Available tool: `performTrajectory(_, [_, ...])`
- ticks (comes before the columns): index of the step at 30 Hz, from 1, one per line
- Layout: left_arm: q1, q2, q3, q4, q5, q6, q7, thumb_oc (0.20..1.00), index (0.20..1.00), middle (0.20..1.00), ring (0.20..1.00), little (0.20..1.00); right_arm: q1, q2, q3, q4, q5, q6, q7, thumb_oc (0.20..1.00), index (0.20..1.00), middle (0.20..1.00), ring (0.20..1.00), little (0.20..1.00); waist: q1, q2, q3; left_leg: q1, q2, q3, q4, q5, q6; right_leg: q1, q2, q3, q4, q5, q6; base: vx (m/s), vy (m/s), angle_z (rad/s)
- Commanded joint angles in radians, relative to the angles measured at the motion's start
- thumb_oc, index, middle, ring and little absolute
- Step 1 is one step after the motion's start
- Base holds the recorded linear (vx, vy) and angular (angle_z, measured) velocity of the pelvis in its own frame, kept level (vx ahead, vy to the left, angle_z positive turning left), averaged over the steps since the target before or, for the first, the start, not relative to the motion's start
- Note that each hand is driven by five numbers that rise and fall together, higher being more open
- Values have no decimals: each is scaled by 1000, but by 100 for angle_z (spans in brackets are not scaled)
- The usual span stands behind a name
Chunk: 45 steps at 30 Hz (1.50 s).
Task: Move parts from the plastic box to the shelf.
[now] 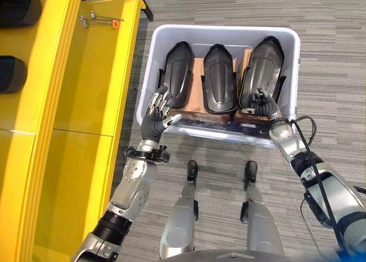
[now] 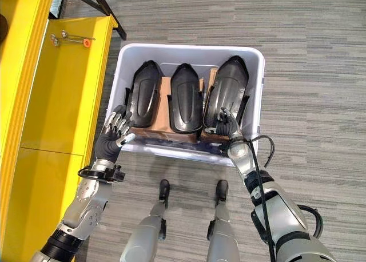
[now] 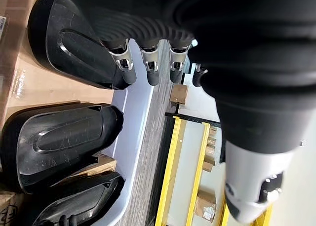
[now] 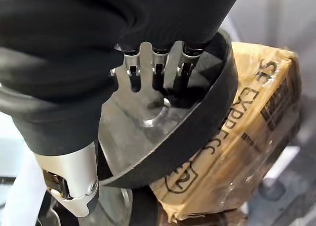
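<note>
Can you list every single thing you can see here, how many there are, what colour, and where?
box: 1, white plastic, on the floor in front of the robot.
parts: 3, black curved shells, side by side in the box.
cartons: brown cardboard, count unclear, under the parts in the box.
shelf: 1, yellow, to the robot's left of the box.
shelf parts: 2, black, at the shelf's left edge.
metal rods: a few, silver with an orange piece, at the shelf's far end.
floor: grey striped carpet.
left hand: fingers straight, at the box's near left corner by the leftmost part.
right hand: fingers reach into the near end of the rightmost part.
</note>
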Motion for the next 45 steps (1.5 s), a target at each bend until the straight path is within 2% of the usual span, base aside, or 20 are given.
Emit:
performTrajectory(1, [-23,47,-8,-69,0,-65,-10,1000,1000,1000,1000,1000,-98,22,72,2,-68,14,65,1000,1000,1000,1000,1000,26,-35,19,30,34,1,4,26,-26,9,-119,2,49,3,70,0,0,0])
performTrajectory(8, [-30,43,-1,-64,5,-65,-4,1000,1000,1000,1000,1000,-88,15,79,20,-98,18,70,1000,1000,1000,1000,1000,26,-43,26,20,35,-3,4,29,-26,1,-116,-1,55,0,70,0,0,0])
performTrajectory(18, [-15,45,23,-66,13,-60,0,1000,1000,1000,1000,1000,-38,-4,74,-61,-126,23,82,1000,1000,1000,1000,1000,10,-58,27,27,37,0,4,22,-25,2,-112,3,56,-4,70,0,0,0])
performTrajectory(27, [12,55,76,-79,12,-58,2,1000,1000,1000,1000,1000,40,-140,-72,-353,-84,0,37,1000,1000,1000,1000,1000,-31,-89,24,41,46,12,4,10,-26,-3,-105,17,60,-5,71,0,0,0])
performTrajectory(32, [22,62,94,-91,16,-60,2,1000,1000,1000,1000,1000,46,-181,-141,-459,-76,-27,2,1000,1000,1000,1000,1000,-40,-93,22,43,48,16,4,7,-26,-7,-102,21,62,-5,70,0,0,0])
performTrajectory(39, [31,68,100,-101,10,-60,6,1000,1000,1000,1000,1000,17,-178,-242,-529,-35,-58,-79,1000,1000,1000,1000,1000,-43,-93,19,36,48,21,4,5,-27,-20,-98,24,64,-5,72,0,0,0])
performTrajectory(45, [37,77,87,-104,-3,-59,9,1000,1000,1000,1000,1000,-44,-139,-268,-456,-2,-59,-137,1000,1000,1000,1000,1000,-35,-86,17,30,49,19,4,5,-26,-23,-96,24,63,-5,70,3,-7,-4])
